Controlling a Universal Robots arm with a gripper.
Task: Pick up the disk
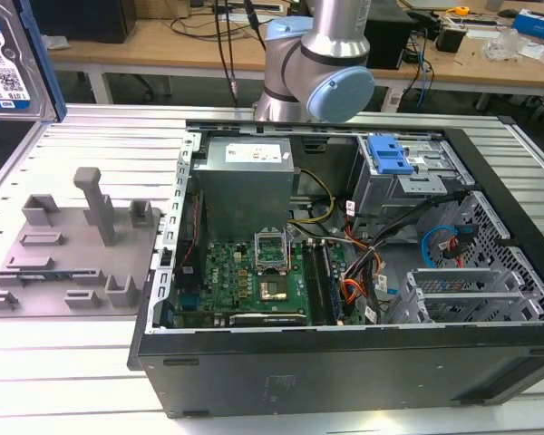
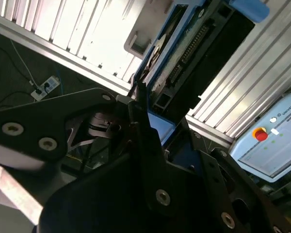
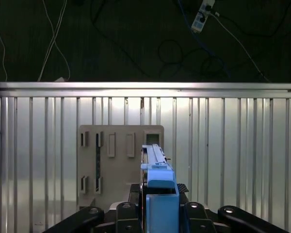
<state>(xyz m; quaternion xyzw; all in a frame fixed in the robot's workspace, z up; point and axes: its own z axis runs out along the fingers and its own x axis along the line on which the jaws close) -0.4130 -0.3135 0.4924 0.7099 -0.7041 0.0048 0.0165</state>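
- Silver metal and blue plastic marked the disk [image 3: 157,165], which stood on edge in the hand [image 3: 160,216] in the first wrist view, its blue rail end clamped low between the black fingers [image 3: 123,211] and the rest of it reaching away from the hand.
- In the exterior view the disk [image 1: 9,59] showed at the far upper corner on the exterior view's left, label side out and well above the tabletop [image 1: 63,381].
- By my judgement, the pick-up step itself was done: the disk hung clear of any support, lifted and carried.
- What the work called for at this stage, as I judged it, was a firm, steady grip, since the hold sat at one end of a long, flat, heavy piece that could swing or slip.
- The hand was clenched on the disk, its fingers closed to the disk's thickness, and I saw nothing else touching them.
- Beyond the hand, past the disk's far end, lay the grey fixture [image 3: 119,162] flat on the ribbed tabletop [image 3: 233,160], well apart from the disk.
- Farther off, in the exterior view, the open computer case [image 1: 344,272] sat beside that fixture [image 1: 77,245], with the arm [image 1: 317,63] rising behind it.
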